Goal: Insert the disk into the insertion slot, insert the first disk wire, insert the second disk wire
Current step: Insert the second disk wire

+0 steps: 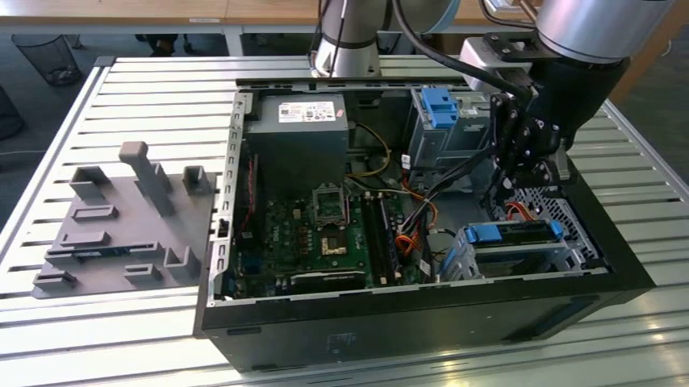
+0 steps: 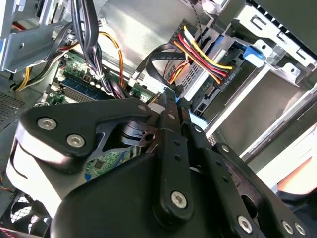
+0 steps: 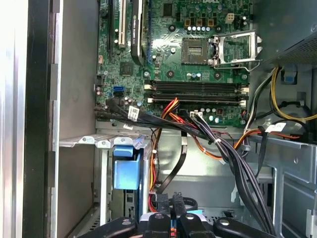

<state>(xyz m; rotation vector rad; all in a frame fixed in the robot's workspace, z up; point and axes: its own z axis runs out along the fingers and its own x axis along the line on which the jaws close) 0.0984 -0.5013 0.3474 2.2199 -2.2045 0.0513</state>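
Open black computer case (image 1: 431,322) with green motherboard (image 1: 323,234) on a slatted surface (image 1: 140,97), beside a grey fixture (image 1: 119,234).

power supply (image 1: 298,133) | white label | print perhaps too small to read

Bright, even daylight fills the exterior view, glaring off the slatted table (image 1: 129,89) (strongest along its near edge); the computer case (image 1: 431,314) interior sits dimmer, and near linkages blur softly in both wrist views.
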